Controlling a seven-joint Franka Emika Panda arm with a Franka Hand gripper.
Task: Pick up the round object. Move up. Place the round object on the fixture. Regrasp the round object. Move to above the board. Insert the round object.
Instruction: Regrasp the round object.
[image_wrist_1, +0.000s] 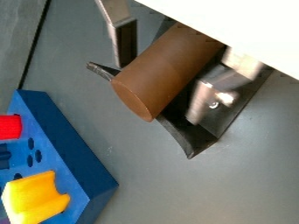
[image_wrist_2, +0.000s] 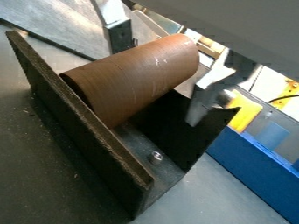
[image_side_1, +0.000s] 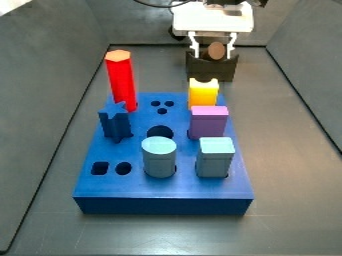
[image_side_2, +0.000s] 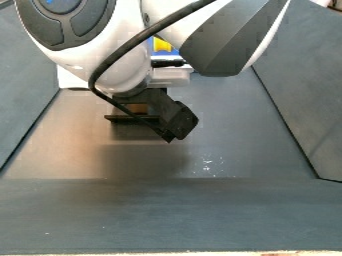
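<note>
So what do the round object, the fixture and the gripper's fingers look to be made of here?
The round object, lying on the fixture between the fingers of the gripper: matte brown, faintly speckled, no grain showing; possibly plastic or painted wood. The fixture: dark, dull, rough-edged plate with a small screw, perhaps coated metal or printed plastic. The fingers: flat silver plates with a brushed sheen, likely metal.

In a side view the gripper (image_side_1: 213, 44) hung over the fixture (image_side_1: 211, 68), which stood just behind the board (image_side_1: 167, 190). In both wrist views the round object (image_wrist_1: 163, 73) lay between the fingers (image_wrist_1: 125, 38) on the fixture, beside the board.
</note>
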